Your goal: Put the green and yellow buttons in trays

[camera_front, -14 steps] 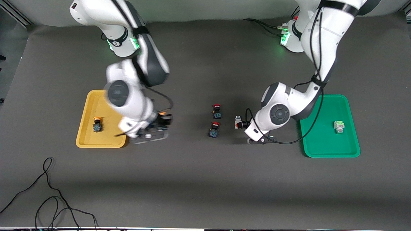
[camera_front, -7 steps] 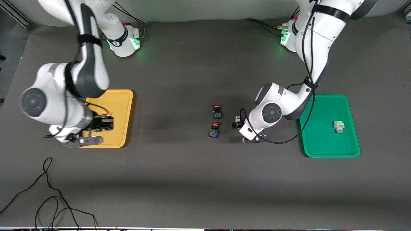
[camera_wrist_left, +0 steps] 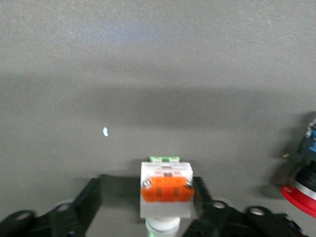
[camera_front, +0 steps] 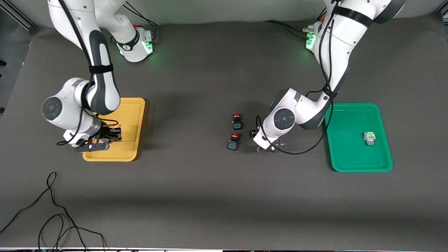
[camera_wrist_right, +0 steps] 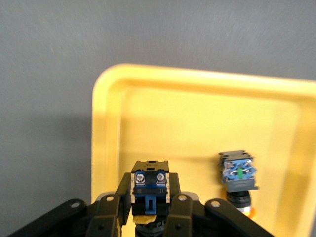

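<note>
My right gripper (camera_front: 110, 135) hangs over the yellow tray (camera_front: 134, 105), shut on a yellow button (camera_wrist_right: 150, 190) with a black-and-blue body. A second yellow button (camera_wrist_right: 238, 175) lies in that tray (camera_wrist_right: 197, 113) beside it. My left gripper (camera_front: 254, 135) is low over the table beside the red buttons. It (camera_wrist_left: 148, 187) is open around a white squarish switch (camera_wrist_left: 166, 190) with an orange face and a green edge; bare table shows between one finger and the switch. A white, green-faced button (camera_front: 369, 137) lies in the green tray (camera_front: 350, 157).
Two red-capped buttons (camera_front: 237, 120) (camera_front: 233, 140) sit mid-table, close to my left gripper; one red cap (camera_wrist_left: 301, 197) shows in the left wrist view. A black cable (camera_front: 52, 210) lies near the front corner at the right arm's end.
My right arm swung from beside the yellow tray to over it, carrying the yellow button. My left gripper moved toward the red buttons, over the white switch.
</note>
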Robot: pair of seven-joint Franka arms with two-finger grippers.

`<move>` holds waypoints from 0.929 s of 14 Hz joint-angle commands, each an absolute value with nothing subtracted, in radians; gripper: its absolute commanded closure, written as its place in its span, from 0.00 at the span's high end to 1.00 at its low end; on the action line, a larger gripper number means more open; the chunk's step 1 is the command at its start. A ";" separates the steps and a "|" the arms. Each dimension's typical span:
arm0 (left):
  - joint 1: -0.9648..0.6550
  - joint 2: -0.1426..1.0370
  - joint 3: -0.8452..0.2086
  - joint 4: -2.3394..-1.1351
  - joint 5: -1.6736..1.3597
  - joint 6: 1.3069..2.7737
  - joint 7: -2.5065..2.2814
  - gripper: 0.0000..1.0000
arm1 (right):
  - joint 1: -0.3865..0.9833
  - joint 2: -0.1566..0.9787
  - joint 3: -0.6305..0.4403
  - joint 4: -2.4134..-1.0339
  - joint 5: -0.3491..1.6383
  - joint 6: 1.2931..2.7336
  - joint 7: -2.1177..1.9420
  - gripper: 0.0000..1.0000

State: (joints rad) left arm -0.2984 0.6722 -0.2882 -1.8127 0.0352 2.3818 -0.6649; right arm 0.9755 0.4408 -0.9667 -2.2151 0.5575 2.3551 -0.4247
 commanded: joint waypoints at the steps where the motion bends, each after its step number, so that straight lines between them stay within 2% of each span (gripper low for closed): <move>1: -0.311 0.675 -0.275 -1.810 0.061 2.395 -0.728 0.00 | 0.994 0.475 -0.965 -2.224 0.643 2.382 -0.483 0.23; 2: -0.311 0.672 -0.275 -1.804 0.064 2.384 -0.771 0.00 | 0.994 0.482 -0.965 -2.224 0.646 2.381 -0.482 0.24; 3: -0.311 0.667 -0.275 -1.801 0.066 2.375 -0.778 0.00 | 0.994 0.483 -0.965 -2.221 0.646 2.376 -0.471 0.33; 4: -0.305 0.663 -0.275 -1.801 0.069 2.369 -0.778 0.00 | 0.994 0.483 -0.965 -2.217 0.647 2.367 -0.468 0.69; 5: -0.301 0.646 -0.275 -1.799 0.083 2.346 -0.778 0.00 | 0.994 0.477 -0.965 -2.212 0.647 2.349 -0.466 0.90; 6: -0.290 0.622 -0.276 -1.784 0.089 2.295 -0.773 0.00 | 0.994 0.468 -0.966 -2.198 0.647 2.324 -0.460 0.98; 10: -0.252 0.511 -0.278 -1.631 0.083 1.905 -0.715 0.00 | 0.994 0.452 -1.009 -2.096 0.617 2.177 -0.420 1.00; 13: -0.165 0.465 -0.279 -1.524 0.084 1.680 -0.544 0.00 | 0.994 0.453 -1.014 -2.086 0.594 2.174 -0.423 1.00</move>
State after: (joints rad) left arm -0.2214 0.4920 -0.2780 -1.5794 0.0751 1.8035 -0.6666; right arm 0.9869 0.4688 -1.0050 -2.0889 0.6158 2.1921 -0.4356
